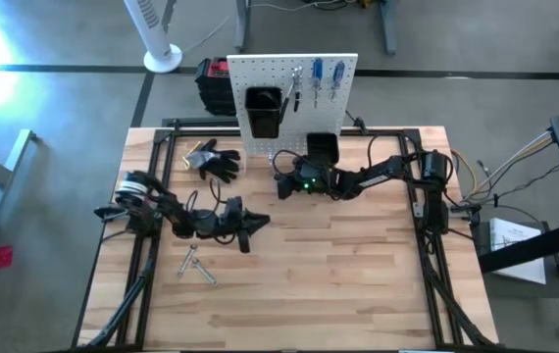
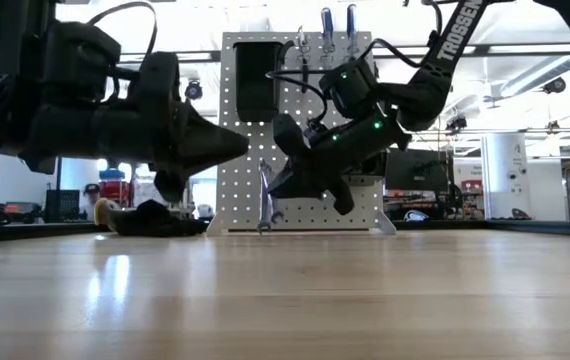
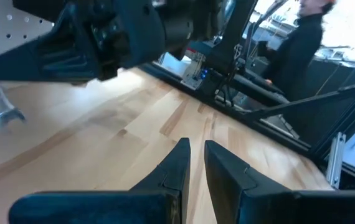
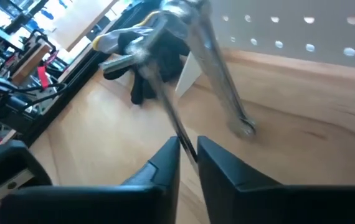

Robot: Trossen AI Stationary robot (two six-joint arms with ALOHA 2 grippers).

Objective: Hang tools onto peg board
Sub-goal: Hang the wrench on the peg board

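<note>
Wrench (image 4: 218, 74), slim and silver, stands tilted against the foot of the peg board (image 1: 260, 78); in the right wrist view a second thin silver shaft runs down between the tips of the right pincer (image 4: 189, 149), which are close together on it. In the low view that wrench (image 2: 264, 200) shows near the frame's centre, its lower end close to the surface (image 2: 285, 290), just left of the right pincer (image 2: 290, 165).

In the high view the right pincer (image 1: 284, 184) sits just below the board's lower edge, centre of frame. Higher on the board hang blue-handled screwdrivers (image 1: 329, 76) and a dark bin (image 1: 263, 111). Black work gloves (image 1: 216, 160) lie left of the board. Two more silver wrenches (image 1: 196, 265) lie on the surface at lower left of centre, well apart from the right pincer.

The left pincer (image 1: 250, 224) hovers left of centre, empty, its tips nearly together with only a thin gap (image 3: 193, 162). Its bulk fills the left half of the low view and leaves most of the gloves in view.

Only the left wrist view shows a person in dark clothing (image 3: 302, 43) at upper right, beyond the surface's edge.
</note>
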